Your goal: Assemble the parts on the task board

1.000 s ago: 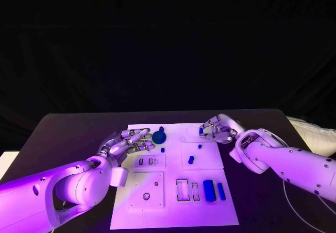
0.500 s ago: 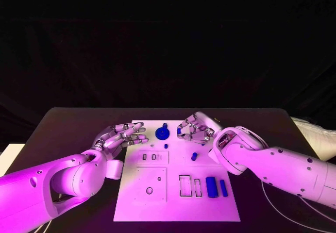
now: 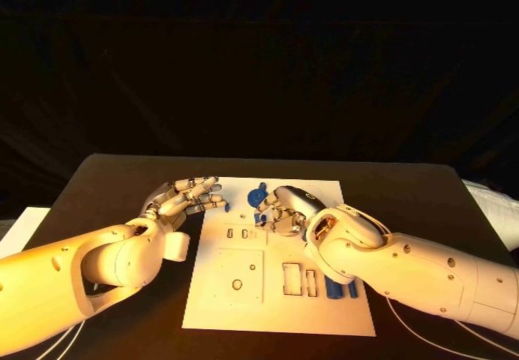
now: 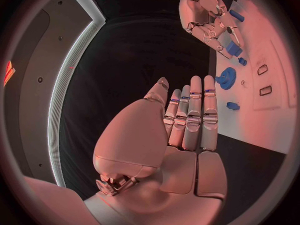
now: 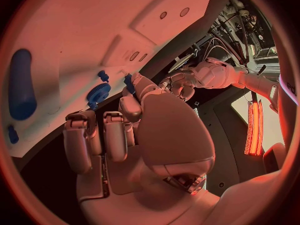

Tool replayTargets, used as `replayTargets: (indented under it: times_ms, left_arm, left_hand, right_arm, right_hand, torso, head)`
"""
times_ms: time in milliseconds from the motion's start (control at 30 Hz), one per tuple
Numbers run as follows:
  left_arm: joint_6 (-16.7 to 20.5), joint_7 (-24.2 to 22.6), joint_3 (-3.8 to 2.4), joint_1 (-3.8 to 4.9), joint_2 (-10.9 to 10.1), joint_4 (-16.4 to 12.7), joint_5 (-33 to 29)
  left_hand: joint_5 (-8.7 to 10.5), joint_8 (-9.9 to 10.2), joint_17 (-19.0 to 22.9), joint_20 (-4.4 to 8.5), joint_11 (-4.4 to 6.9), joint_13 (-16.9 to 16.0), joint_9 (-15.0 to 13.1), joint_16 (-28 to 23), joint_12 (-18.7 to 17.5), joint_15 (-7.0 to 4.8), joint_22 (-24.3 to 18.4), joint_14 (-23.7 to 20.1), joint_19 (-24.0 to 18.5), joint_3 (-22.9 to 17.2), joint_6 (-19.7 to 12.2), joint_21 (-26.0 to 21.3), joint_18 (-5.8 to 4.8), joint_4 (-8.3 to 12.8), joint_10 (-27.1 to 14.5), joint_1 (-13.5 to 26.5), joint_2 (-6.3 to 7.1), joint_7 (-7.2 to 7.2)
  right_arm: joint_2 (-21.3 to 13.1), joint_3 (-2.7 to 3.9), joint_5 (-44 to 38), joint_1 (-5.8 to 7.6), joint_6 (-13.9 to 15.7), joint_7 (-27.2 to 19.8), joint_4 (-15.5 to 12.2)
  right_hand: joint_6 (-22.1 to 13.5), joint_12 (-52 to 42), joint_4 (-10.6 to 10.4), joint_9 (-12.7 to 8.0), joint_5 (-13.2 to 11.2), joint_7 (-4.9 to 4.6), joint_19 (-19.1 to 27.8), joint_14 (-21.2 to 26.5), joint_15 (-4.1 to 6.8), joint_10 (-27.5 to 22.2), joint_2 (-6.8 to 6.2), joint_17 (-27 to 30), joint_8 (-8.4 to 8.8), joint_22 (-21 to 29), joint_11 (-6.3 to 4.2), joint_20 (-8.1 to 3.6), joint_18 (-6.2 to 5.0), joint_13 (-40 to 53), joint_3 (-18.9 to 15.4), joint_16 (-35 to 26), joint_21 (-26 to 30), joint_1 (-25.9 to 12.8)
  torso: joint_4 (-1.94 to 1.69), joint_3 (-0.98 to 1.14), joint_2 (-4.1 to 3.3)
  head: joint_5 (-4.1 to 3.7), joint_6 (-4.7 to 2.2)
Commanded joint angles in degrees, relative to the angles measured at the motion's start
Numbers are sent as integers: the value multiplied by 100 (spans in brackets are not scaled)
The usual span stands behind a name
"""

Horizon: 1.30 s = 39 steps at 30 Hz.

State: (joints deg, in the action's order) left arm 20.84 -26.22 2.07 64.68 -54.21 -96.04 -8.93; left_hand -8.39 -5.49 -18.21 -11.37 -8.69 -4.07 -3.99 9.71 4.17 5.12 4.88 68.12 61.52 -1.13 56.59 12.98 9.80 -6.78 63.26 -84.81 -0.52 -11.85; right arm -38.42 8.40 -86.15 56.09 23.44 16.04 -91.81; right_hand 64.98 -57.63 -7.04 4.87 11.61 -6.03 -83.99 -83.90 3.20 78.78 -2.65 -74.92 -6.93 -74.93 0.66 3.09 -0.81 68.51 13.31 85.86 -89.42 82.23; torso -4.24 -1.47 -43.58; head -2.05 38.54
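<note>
Scene: While both arms are reaching in over the black table (image 3: 108,169), the white task board (image 3: 325,315) is lying in its middle.
Left hand: the left hand (image 3: 186,196) is hovering at the board's far left corner, fingers stretched out side by side and gripping nothing; in the left wrist view (image 4: 187,120) they are pointing toward the board's edge.
Right hand: the right hand (image 3: 283,211) is hanging over the far half of the board with fingers curled down; whether it is pinching a small blue part I cannot tell.
Gear: a blue gear-shaped part (image 3: 257,196) is sitting near the board's far edge, between the two hands, also visible from the left wrist (image 4: 226,78).
Cylinders: two blue cylinders (image 3: 337,289) are lying side by side toward the board's right edge, partly hidden behind the right arm.
Slots: rectangular recesses (image 3: 292,279) are showing just beside the cylinders.
</note>
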Motion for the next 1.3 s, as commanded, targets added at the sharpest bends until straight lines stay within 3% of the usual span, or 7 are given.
replayTargets:
  times_ms: [33,267,367,1300]
  left_arm:
    - [-18,-147,-8,11,2,-1,-51]
    - [-13,-150,-14,23,1,26,-53]
    - [-19,-144,-14,25,2,29,-53]
    - [-98,-3,-15,27,36,-5,-53]
  left_hand:
    - [20,34,-10,7,18,8,-5,-35,-36,4,-9,-20,35,10,-8,-26,67,32,-35,-59,-20,4]
    - [20,34,-13,8,19,8,-5,-36,-35,3,-8,-18,36,6,-6,-26,67,36,-33,-62,-19,4]
    - [20,34,-13,8,19,8,-5,-36,-35,3,-8,-18,36,6,-6,-26,67,36,-33,-62,-19,4]
    - [22,41,-20,8,14,10,-4,-45,-40,6,-10,-21,36,3,-12,-29,65,43,-41,-55,-9,0]
  right_arm:
    - [68,-41,-314,-33,-278,205,39]
    - [159,-122,-380,-66,-374,243,102]
    - [171,-138,-402,-78,-393,250,109]
    - [275,-221,-375,-90,-623,144,269]
  right_hand:
    - [170,17,-13,108,16,116,-497,-429,38,14,5,-646,-33,-1342,-48,-29,41,-111,24,-34,17,-70]
    - [165,36,-16,109,1,114,-489,-425,36,8,-13,-627,-27,-1330,-46,-27,38,-120,19,-46,23,-111]
    - [164,37,-16,109,-1,114,-488,-424,36,8,-18,-624,-26,-1329,-45,-27,38,-120,18,-48,23,-118]
    - [137,75,-13,106,-4,100,-477,-419,29,-7,-99,-598,-1,-1311,-36,-21,34,-133,-4,-68,32,-219]
  torso:
    - [-5,-10,-1]
    - [22,19,-3]
    - [19,11,-6]
    - [10,10,2]
  head:
    - [49,32]
    - [88,58]
    - [89,79]
    - [133,139]
